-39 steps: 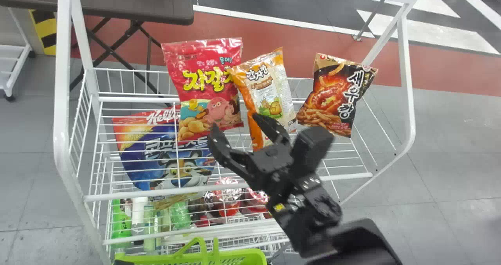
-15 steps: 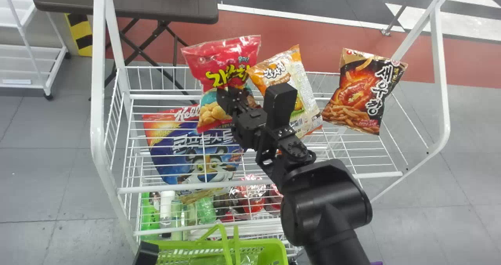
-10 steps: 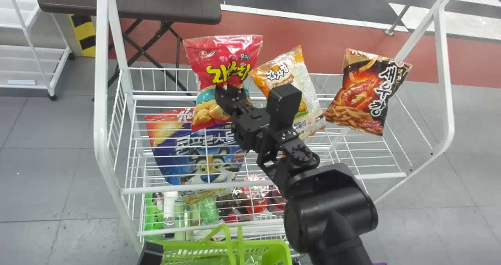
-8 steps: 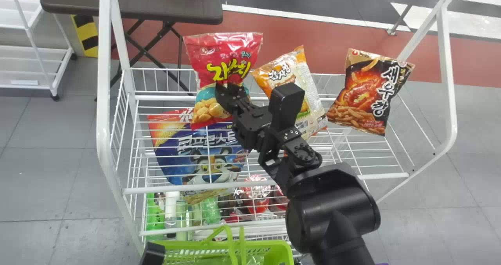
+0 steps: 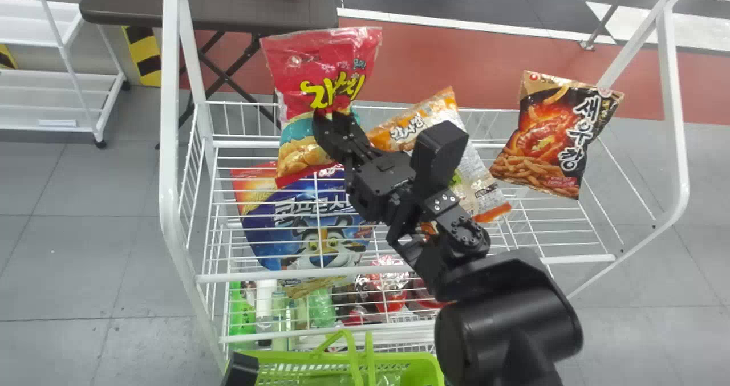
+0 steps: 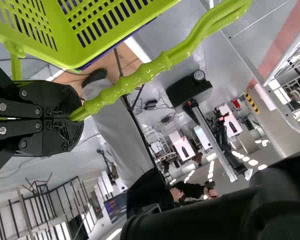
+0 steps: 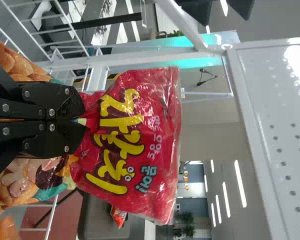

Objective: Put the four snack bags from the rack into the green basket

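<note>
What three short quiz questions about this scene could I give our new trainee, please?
1. True or false: the right hand grips the red snack bag.
2. Fill in: the left hand is closed on the ____ of the green basket.
3. In the head view, which is farthest to the robot's right?
A) red snack bag
B) orange snack bag
C) black-and-gold snack bag

Key: 1 true; 2 handle; 3 C.
</note>
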Controlling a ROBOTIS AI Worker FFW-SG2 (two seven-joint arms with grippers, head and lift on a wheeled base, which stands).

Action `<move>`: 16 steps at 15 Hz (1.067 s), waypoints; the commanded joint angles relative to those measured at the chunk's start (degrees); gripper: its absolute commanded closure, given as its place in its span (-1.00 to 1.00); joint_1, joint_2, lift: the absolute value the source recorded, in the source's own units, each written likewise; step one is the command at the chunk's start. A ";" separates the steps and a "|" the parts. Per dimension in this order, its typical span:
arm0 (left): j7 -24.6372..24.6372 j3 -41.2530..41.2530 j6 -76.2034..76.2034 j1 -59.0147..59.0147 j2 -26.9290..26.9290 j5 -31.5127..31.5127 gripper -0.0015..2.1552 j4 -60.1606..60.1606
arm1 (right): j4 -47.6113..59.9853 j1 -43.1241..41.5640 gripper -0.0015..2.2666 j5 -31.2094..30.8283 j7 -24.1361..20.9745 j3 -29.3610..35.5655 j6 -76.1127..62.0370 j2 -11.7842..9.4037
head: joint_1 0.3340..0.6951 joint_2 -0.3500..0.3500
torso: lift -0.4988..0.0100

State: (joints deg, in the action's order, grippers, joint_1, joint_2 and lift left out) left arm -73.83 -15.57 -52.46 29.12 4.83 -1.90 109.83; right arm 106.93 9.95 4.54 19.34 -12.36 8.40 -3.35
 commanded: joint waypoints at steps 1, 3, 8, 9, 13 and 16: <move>0.00 -0.07 -0.06 0.15 0.00 -0.03 0.98 0.13 | 5.84 4.56 0.83 0.12 0.70 0.06 0.18 -0.07 | 1.00 -0.50 | 0.94; 0.00 -0.25 -0.06 0.24 0.00 -0.12 0.98 0.30 | 10.76 9.13 0.83 -0.14 0.87 0.50 0.18 -0.69 | 1.00 -0.50 | 0.94; 0.00 -0.34 -0.06 0.33 0.09 -0.12 0.98 0.30 | 21.83 22.31 0.83 3.99 4.48 6.65 1.93 -2.97 | 1.00 -0.70 | 0.94; 0.00 -0.25 -0.06 0.33 0.09 -0.12 0.98 0.30 | 24.73 24.95 0.83 5.57 6.32 8.85 5.62 -3.77 | 1.00 -0.76 | 0.94; 0.26 0.72 0.11 0.77 0.00 -0.12 0.98 0.30 | 36.33 32.15 0.83 12.34 13.44 18.60 29.00 -6.23 | 1.00 -1.00 | 0.94; 0.97 0.63 0.82 1.21 -0.53 -0.12 0.98 0.30 | 42.22 36.55 0.84 15.85 16.08 26.78 43.59 -6.93 | 1.00 -1.00 | 0.94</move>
State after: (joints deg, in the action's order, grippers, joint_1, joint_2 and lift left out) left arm -72.94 -14.78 -51.74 30.25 4.46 -1.97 110.12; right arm 146.71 44.07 19.30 34.86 10.88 47.45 -10.54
